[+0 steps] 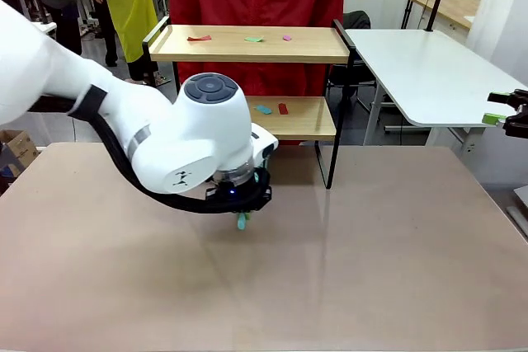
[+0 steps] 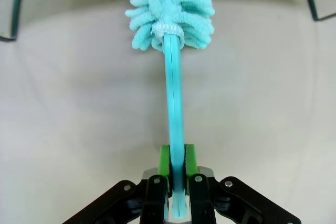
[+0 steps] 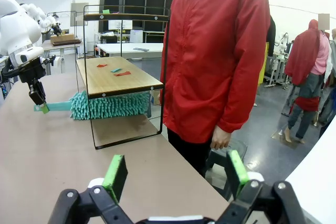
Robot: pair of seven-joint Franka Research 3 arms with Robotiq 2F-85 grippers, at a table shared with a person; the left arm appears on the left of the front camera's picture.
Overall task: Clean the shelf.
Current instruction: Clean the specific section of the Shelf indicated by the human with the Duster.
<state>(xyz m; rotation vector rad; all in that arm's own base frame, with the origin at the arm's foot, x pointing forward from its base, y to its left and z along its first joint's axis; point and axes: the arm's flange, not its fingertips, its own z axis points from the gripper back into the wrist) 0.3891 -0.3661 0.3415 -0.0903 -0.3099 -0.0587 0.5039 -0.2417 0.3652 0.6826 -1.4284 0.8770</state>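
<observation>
- Two boards of the shelf (image 1: 313, 43), at my table's (image 1: 396, 269) far side, carry scraps (image 1: 262, 109).
- My left gripper (image 2: 177, 158) clamps the duster (image 2: 173, 9); right gripper (image 3: 176, 174) gapes empty.
- Its head sits under the lower board; it could snag the frame.

We stand in a lab. Around us are white work tables (image 1: 429, 72) and people in red smocks (image 3: 215, 51).

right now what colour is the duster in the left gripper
The duster is turquoise, handle and fluffy head alike; clearest in the left wrist view.
</observation>
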